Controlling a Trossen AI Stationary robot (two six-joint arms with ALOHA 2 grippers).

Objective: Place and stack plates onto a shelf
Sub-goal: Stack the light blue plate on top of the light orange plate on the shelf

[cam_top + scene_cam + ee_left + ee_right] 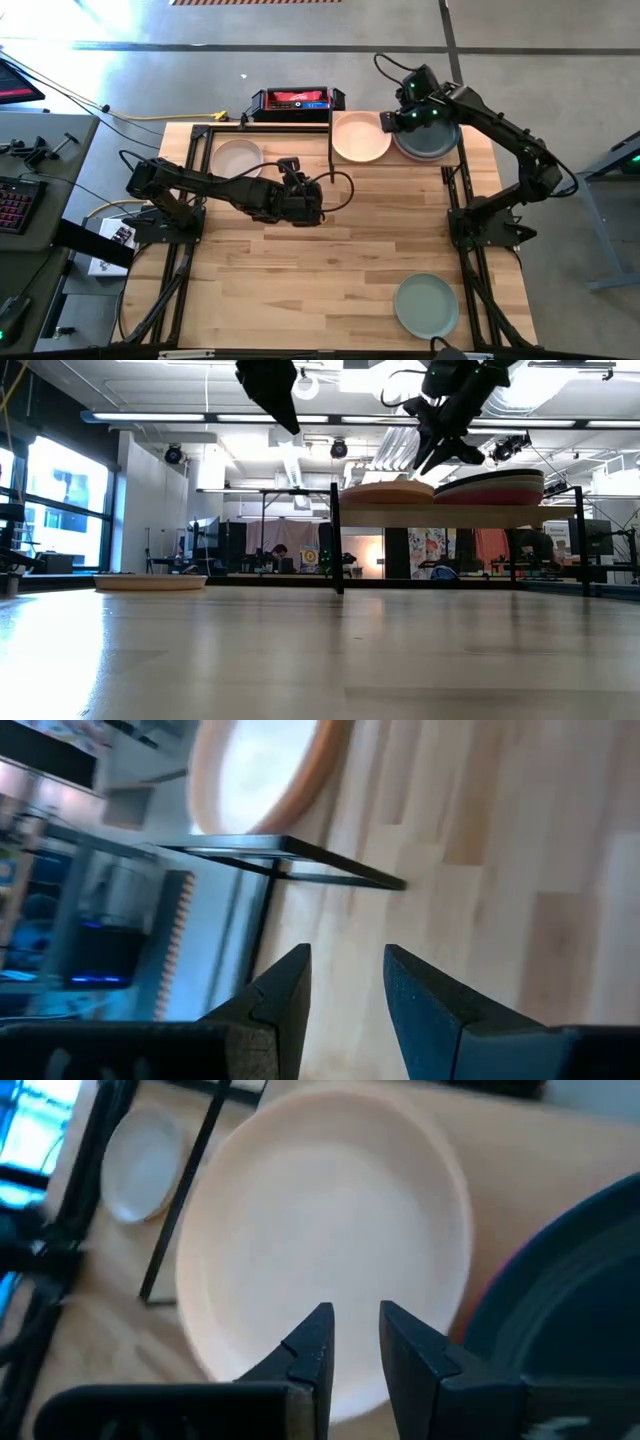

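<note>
From above, the shelf [470, 150] stands at the far right of the table [340, 260], carrying a peach plate [360, 137] beside a stack topped by a slate plate [430, 140]; the right claw [392, 120] hovers between the two, over their near edges. The left claw [312, 205] hangs mid-table, near the shelf's black post. A cream plate [236, 157] lies on the table at far left, and a sage plate [426, 305] sits alone near the front right corner. From table height, the shelf [460, 510] shows the peach plate [385, 492] and the stack [495, 488], pinkish layers under the dark top, with the right claw [432, 455] just above them, and the cream plate [150, 582] low on the left. The left wrist shows its claw [347, 985] slightly apart, gripping nothing, over bare wood near the peach plate. The right wrist shows its claw [355, 1345] narrowly parted and empty above the peach plate [325, 1230], the slate plate [570, 1300] alongside
</note>
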